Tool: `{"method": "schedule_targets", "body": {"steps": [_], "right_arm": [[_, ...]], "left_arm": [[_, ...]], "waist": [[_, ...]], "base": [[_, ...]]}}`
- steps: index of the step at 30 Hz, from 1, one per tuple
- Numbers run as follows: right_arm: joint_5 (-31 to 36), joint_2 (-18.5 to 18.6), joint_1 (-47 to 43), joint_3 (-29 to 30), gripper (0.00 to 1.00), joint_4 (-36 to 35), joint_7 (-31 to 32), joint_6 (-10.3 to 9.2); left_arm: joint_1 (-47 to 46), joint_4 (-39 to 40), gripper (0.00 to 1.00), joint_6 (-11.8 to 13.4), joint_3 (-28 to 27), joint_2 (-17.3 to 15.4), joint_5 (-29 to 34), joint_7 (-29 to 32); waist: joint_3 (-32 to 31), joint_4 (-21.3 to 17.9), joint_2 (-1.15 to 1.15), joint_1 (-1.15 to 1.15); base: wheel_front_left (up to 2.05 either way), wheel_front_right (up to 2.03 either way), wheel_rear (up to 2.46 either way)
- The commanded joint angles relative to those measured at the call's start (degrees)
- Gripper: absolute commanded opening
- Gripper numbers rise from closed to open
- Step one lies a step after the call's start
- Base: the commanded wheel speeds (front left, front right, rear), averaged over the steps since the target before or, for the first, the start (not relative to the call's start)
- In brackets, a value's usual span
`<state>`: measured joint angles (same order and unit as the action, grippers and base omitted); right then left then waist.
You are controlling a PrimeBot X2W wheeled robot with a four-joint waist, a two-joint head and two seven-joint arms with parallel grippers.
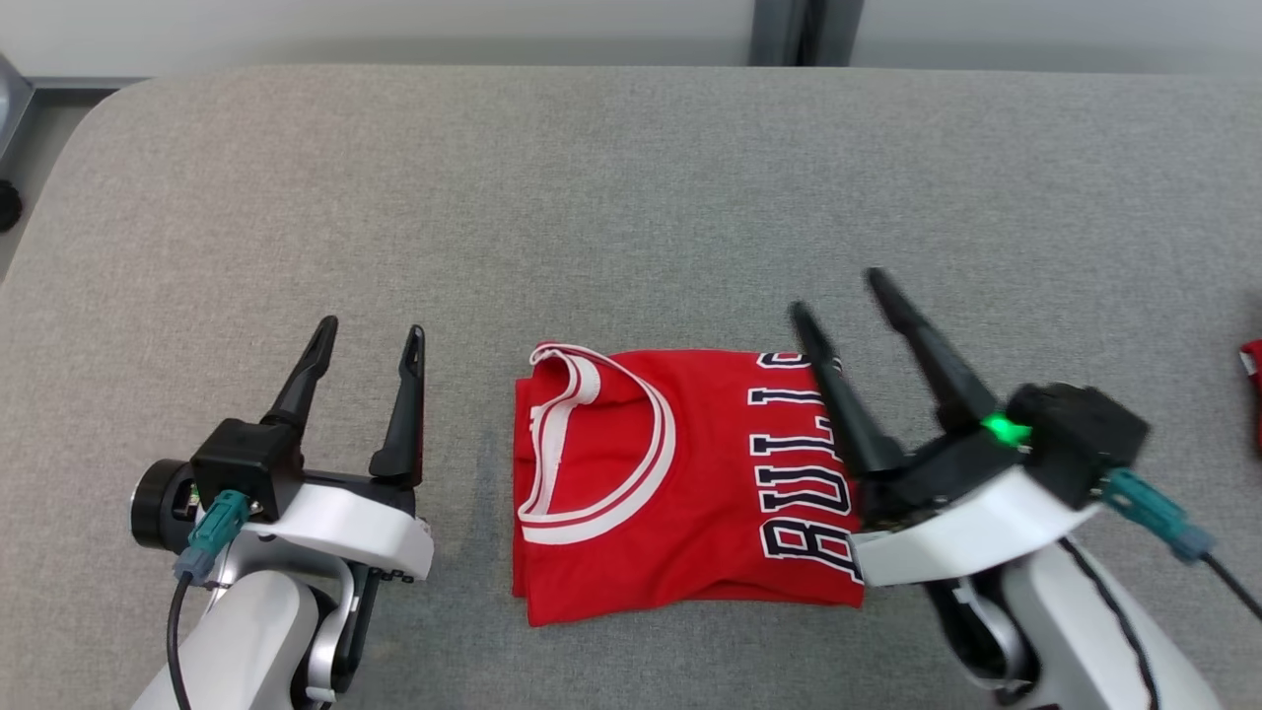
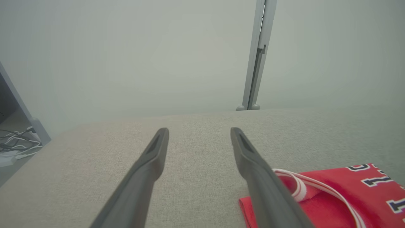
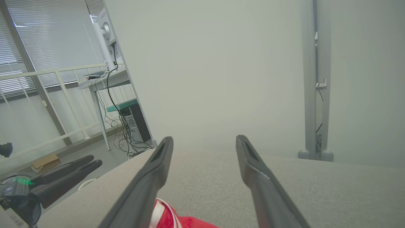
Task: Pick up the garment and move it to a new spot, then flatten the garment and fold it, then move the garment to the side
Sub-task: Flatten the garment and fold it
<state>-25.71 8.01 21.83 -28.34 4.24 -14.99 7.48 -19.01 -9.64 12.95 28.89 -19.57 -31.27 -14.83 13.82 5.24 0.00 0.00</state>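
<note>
Left gripper (image 1: 371,327) is seen at the lower left of the head view, fingers spread apart with nothing held between them, set over bare grey fabric surface (image 1: 631,177) just left of the garment (image 1: 680,493) and apart from it. Right gripper (image 1: 835,292) is likewise spread wide and empty; its inner finger is seen crossing the garment's right edge over the lettering, but whether cloth is touched cannot be told. Garment is noted as a red jersey folded into a rough square, lying flat on the surface between the two grippers, white-striped neck trim toward the left, dark white-edged letters turned sideways along the right. In the left wrist view the left gripper (image 2: 199,129) is shown open above the surface, the garment (image 2: 332,196) lying at lower right beside the right-hand finger. In the right wrist view the right gripper (image 3: 205,138) is shown parted, a corner of garment (image 3: 190,223) visible low between the finger bases, the left gripper (image 3: 95,159) at far left. A second red item (image 1: 1252,385) is cut off at the head view's right edge.
</note>
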Motion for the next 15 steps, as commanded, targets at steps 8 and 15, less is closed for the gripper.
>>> {"method": "schedule_targets", "body": {"steps": [8,15], "right_arm": [[5.0,2.4,-10.4,17.3,1.0,-0.5,-0.2,0.04],[6.4,2.8,-16.3,23.1,1.0,1.6,0.6,0.04]], "left_arm": [[3.9,3.5,1.0,3.3,-1.6,-3.5,1.4,0.1],[8.9,7.7,1.0,6.0,-2.3,-5.4,1.2,0.9]], "waist": [[-2.9,-2.9,0.0,0.0],[-5.1,-4.5,0.0,0.0]], "base": [[0.0,0.0,0.0],[0.0,0.0,0.0]]}}
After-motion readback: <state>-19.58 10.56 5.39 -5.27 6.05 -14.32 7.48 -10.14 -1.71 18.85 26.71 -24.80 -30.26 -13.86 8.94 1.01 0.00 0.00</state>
